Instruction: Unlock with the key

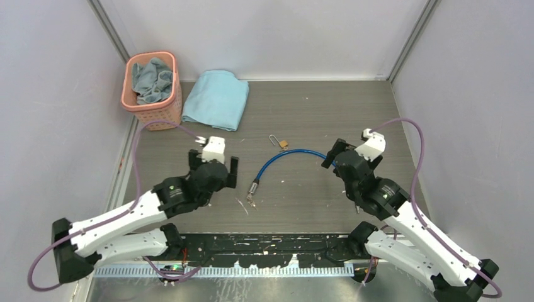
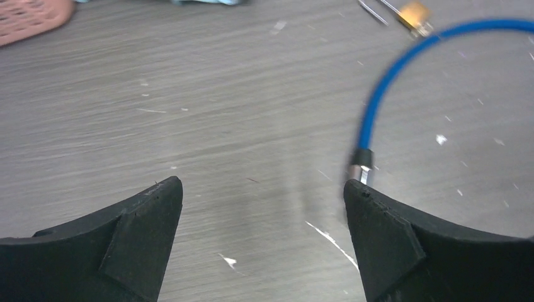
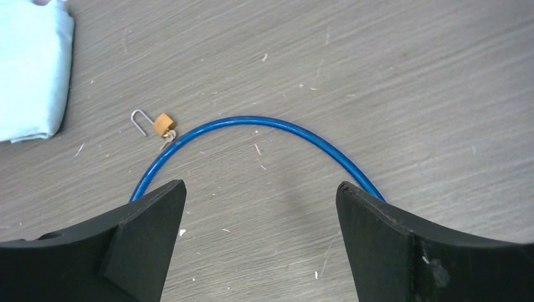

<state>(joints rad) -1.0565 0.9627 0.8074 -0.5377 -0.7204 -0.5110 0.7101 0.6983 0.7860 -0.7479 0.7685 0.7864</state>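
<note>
A small brass padlock [image 1: 283,144] with its silver shackle swung open lies on the table at mid-back; it also shows in the right wrist view [image 3: 164,123] and the left wrist view [image 2: 414,12]. A tiny silvery piece that looks like the key [image 3: 168,137] sticks out from the padlock's underside. A blue cable [image 1: 296,151] arcs beside it; its silver metal end [image 2: 361,171] lies just beyond my left gripper's right finger. My left gripper [image 1: 214,158] [image 2: 263,189] is open and empty. My right gripper [image 1: 332,154] [image 3: 261,189] is open and empty over the cable's right part.
A pink basket [image 1: 151,112] holding a grey-blue cloth stands at the back left. A folded light blue cloth [image 1: 217,99] lies beside it. Grey walls close in the table on three sides.
</note>
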